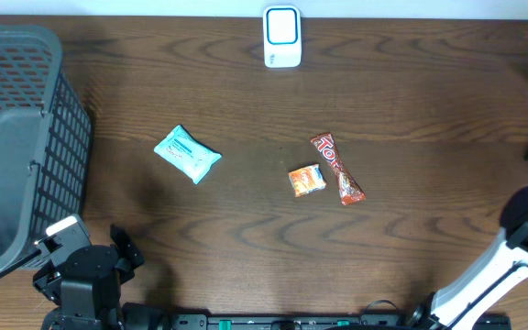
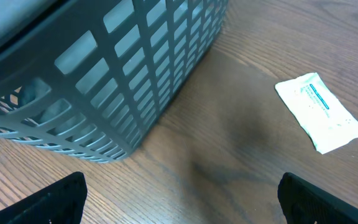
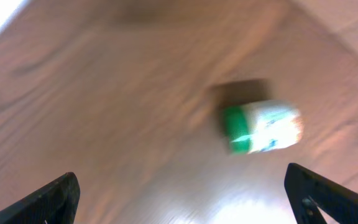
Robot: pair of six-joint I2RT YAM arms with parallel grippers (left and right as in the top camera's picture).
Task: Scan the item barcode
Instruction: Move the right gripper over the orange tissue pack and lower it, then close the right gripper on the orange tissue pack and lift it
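Nothing is in hand yet, so the job looks to be at its first step, choosing and picking up an item. The left gripper [image 2: 182, 200] hangs spread wide and empty over the near left of the dark wood bench [image 1: 246, 101], just beside the grey slatted plastic basket [image 1: 73, 128]. The right gripper [image 3: 185, 199] is also spread wide and empty at the near right. Its view is blurred but shows a green-capped white bottle [image 3: 260, 127] lying on its side on the bench, ahead of the fingers and a little right of their midline. That bottle sits at the far right edge of the overhead view, partly cut off, and I take it for the likeliest thing to scan. The white barcode scanner [image 1: 282, 37] stands at the far middle of the bench, well apart from it. Also lying about are a pale blue flat packet [image 1: 187, 154] left of centre, a small orange snack packet [image 1: 307, 180] and, touching or nearly touching it, a long red sweet wrapper [image 1: 337, 169] at centre. The next move calls for the right gripper to come down around the bottle's body and close, then carry it to the scanner with the barcode facing it; where that barcode is I cannot tell. The way to the scanner is bare wood. The bottle, being round, may roll when nudged.
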